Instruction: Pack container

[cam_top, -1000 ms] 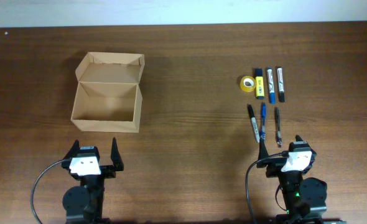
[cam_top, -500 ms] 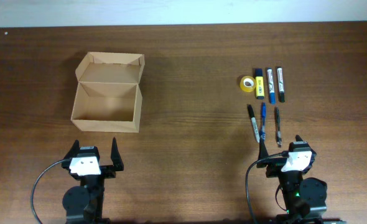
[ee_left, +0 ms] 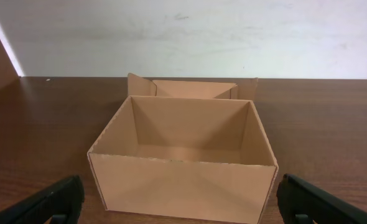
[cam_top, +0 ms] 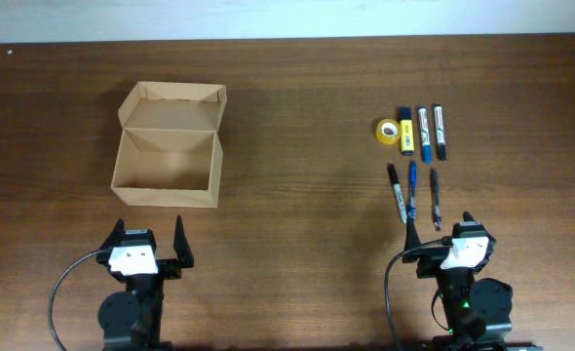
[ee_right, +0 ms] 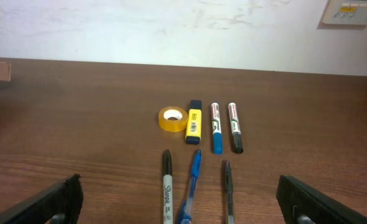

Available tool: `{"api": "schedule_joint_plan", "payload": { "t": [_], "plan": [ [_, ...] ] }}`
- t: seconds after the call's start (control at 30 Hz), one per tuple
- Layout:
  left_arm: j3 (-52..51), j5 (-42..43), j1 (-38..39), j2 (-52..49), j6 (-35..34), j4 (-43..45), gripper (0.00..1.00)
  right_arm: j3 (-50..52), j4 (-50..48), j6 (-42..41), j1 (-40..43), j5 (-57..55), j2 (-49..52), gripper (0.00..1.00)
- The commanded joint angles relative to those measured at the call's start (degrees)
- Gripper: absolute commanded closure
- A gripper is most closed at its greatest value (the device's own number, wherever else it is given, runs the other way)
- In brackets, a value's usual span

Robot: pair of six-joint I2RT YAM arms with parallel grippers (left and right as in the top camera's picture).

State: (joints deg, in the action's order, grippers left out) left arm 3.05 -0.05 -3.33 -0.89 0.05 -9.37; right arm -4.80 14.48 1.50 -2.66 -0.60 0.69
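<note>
The container [cam_top: 166, 164] is a tan cardboard box standing empty at the left, its flap lid [cam_top: 173, 105] folded back. In the left wrist view the container [ee_left: 183, 143] fills the middle, just ahead of my open left gripper [ee_left: 180, 200]. From overhead, the left gripper [cam_top: 148, 237] sits just in front of the box. My right gripper [cam_top: 441, 229] is open too, just short of three pens. The right gripper [ee_right: 180, 199] frames a Sharpie [ee_right: 167, 186], a blue pen [ee_right: 190, 186] and a black pen [ee_right: 227, 186].
Behind the pens lie a yellow tape roll [cam_top: 388, 130], a yellow highlighter [cam_top: 404, 130], a blue-capped marker [cam_top: 424, 134] and a black-capped marker [cam_top: 440, 132]. A white wall runs along the table's far edge.
</note>
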Motion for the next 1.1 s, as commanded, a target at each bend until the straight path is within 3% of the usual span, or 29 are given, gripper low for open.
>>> {"api": "schedule_joint_plan", "payload": {
  "t": [0.0,1.07],
  "plan": [
    [-0.52,-0.39,0.28,0.55,0.85,0.35,0.00,0.39,0.04,-0.50,0.48,0.11,-0.50,0.01],
    [-0.55,-2.97,0.20,0.55,1.07,3.52,0.00,0.39,0.04,-0.48,0.48,0.11,-0.50,0.01]
  ]
}}
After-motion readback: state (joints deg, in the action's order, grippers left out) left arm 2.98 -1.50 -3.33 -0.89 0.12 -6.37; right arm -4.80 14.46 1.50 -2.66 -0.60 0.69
